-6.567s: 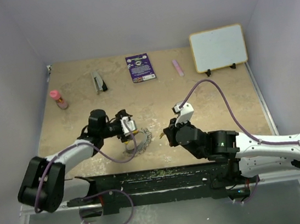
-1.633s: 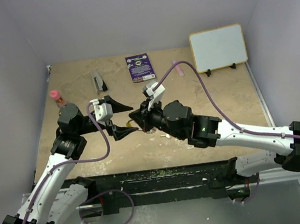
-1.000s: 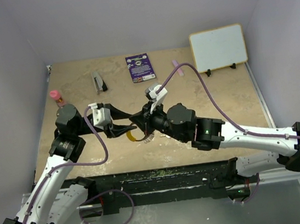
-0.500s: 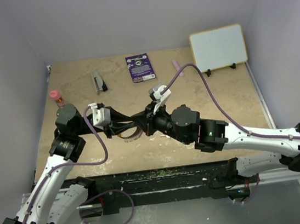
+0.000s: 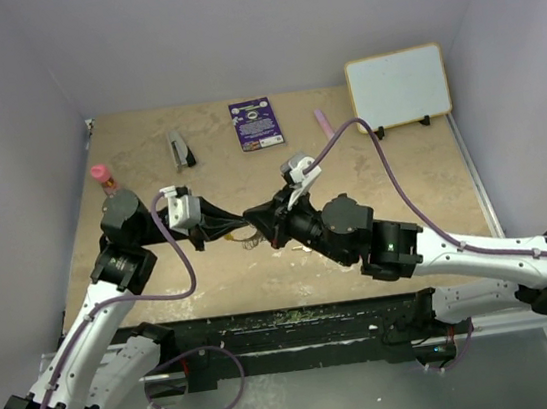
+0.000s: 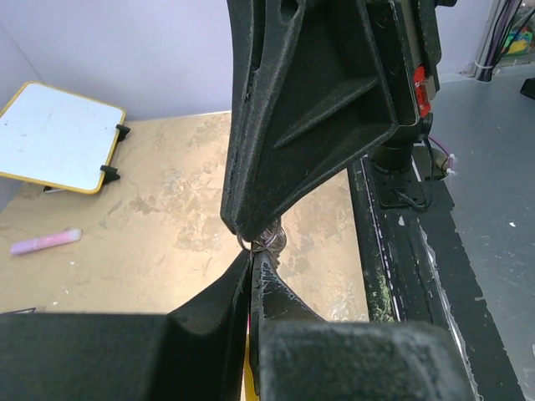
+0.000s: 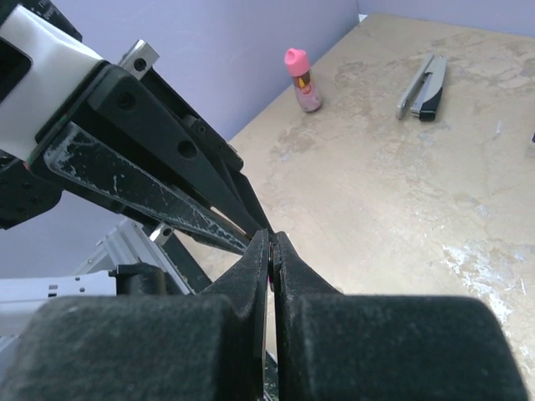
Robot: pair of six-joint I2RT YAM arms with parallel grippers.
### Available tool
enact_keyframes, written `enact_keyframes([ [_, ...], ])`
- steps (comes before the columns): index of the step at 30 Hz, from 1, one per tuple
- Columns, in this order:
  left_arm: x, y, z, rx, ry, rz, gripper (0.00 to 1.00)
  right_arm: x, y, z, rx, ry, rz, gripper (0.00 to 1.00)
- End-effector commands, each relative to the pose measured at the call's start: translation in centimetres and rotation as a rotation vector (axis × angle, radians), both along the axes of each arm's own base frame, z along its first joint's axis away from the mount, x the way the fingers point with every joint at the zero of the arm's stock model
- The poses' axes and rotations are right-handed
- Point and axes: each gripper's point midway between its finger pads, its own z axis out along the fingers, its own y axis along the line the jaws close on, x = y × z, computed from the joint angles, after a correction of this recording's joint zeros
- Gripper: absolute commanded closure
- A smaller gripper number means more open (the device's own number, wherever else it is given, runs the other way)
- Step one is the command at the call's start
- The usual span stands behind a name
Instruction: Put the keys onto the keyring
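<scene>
Both grippers meet tip to tip above the middle of the table. My left gripper (image 5: 245, 230) (image 6: 251, 255) is shut, and a yellow strip, the head of a key (image 6: 246, 380), shows between its fingers. At its tips sits the silvery keyring (image 6: 272, 242) (image 5: 249, 239), partly hidden, with a bit of it dangling just below in the top view. My right gripper (image 5: 253, 217) (image 7: 271, 238) comes in from the right and is shut on a thin metal edge of the keyring. Any other keys are hidden behind the fingers.
At the back of the table stand a pink-capped bottle (image 5: 101, 177), a grey-and-black tool (image 5: 181, 148), a purple card (image 5: 256, 123), a pink stick (image 5: 324, 122) and a small whiteboard (image 5: 397, 86). A black rail (image 5: 298, 317) runs along the near edge.
My left gripper has gone from half open to shut at the right gripper's tip. The right gripper has shifted slightly right and stayed shut. The dangling yellow key still shows a little from above.
</scene>
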Motion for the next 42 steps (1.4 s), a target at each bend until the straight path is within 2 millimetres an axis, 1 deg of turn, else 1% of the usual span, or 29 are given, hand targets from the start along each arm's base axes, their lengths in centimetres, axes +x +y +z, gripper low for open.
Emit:
enact_keyframes([
  [1,-0.4,0.1,2.0,-0.03,-0.093,0.003,0.96,0.0,-1.4,1.8,0.083,-0.008,-0.036,1.0],
  [4,-0.3,0.1,2.4,-0.038,-0.089,0.01,0.96,0.0,-2.0,1.5,0.09,0.005,-0.049,1.0],
  [6,-0.3,0.1,2.7,-0.048,-0.089,0.01,0.96,0.0,-2.2,0.1,0.074,0.017,-0.056,1.0],
  [8,-0.2,0.0,2.9,-0.054,-0.082,0.016,0.96,-0.1,-2.4,-0.3,0.076,0.022,-0.059,1.0],
  [11,-0.2,-0.1,2.6,-0.052,-0.064,0.008,0.96,-0.1,-2.4,-0.4,0.079,0.021,-0.057,1.0],
  [13,-0.2,-0.2,1.8,-0.04,-0.055,-0.012,0.95,-0.1,-2.2,0.1,0.091,0.011,-0.047,1.0],
  [15,-0.2,-0.2,1.0,-0.024,-0.034,-0.013,0.8,-0.2,-2.0,0.6,0.093,0.001,-0.039,1.0],
  [17,-0.5,-0.2,0.7,-0.015,-0.02,-0.033,0.71,-0.2,-2.0,1.0,0.095,-0.009,-0.037,1.0],
  [22,-1.0,-0.3,0.5,-0.011,0.05,-0.062,0.56,-0.4,-1.6,1.9,0.106,-0.027,-0.028,1.0],
  [24,-1.5,-0.3,0.8,-0.015,0.09,-0.075,0.53,-0.3,-1.4,1.8,0.101,-0.03,-0.031,1.0],
  [29,-2.2,-0.5,0.9,-0.014,0.2,-0.097,0.48,-0.2,-1.0,1.6,0.097,-0.036,-0.042,1.0],
  [30,-2.2,-0.5,1.0,-0.014,0.215,-0.097,0.47,-0.2,-1.0,2.9,0.123,-0.044,-0.047,1.0],
  [31,-2.3,-0.5,1.0,-0.015,0.224,-0.097,0.47,-0.2,-0.9,3.1,0.126,-0.047,-0.051,1.0],
  [38,-2.3,-0.7,1.2,-0.008,0.292,-0.093,0.46,-0.3,-0.5,4.0,0.127,-0.072,-0.096,1.0],
  [42,-2.0,-0.8,1.6,-0.015,0.293,-0.078,0.47,-0.5,0.0,4.5,0.128,-0.085,-0.097,1.0],
])
